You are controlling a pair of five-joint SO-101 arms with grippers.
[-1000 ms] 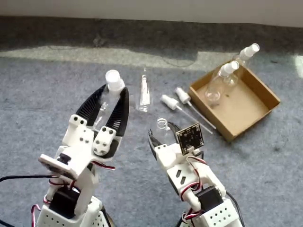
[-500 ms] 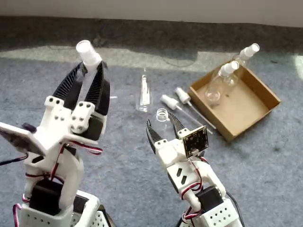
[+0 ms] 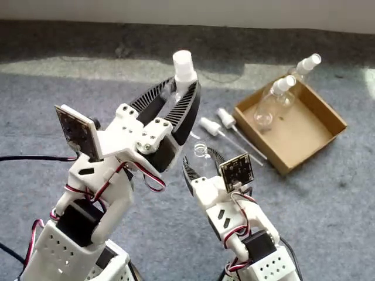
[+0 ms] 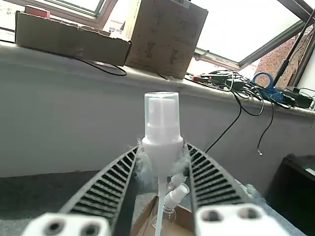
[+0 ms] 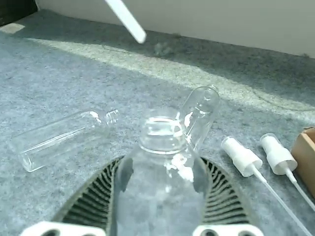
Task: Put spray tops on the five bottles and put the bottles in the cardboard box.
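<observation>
— Two grippers up close; what has each got?
— The right gripper (image 3: pixel 201 158) sits nearest, low over the grey carpet (image 3: pixel 328 222). Its jaws are closed partway round the body of an open-necked bottle (image 5: pixel 160 189) that stands upright between them. The left gripper (image 3: pixel 181 89) is raised just beyond it, pinched on a white spray top (image 4: pixel 161 129) whose dip tube hangs down between the fingers.
— And loose on the carpet?
— Past the held bottle, a first empty bottle (image 5: pixel 64 138) and a second empty bottle (image 5: pixel 199 115) lie on their sides. Beside them a pair of loose spray tops (image 3: pixel 210 125) lies side by side, tubes trailing toward the cardboard box (image 3: pixel 302 133).
— What is in the box?
— It sits farthest off. One capped bottle (image 3: pixel 266 106) lies inside. Another capped bottle (image 3: pixel 300 69) seems propped on the far rim, though that is hard to tell.
</observation>
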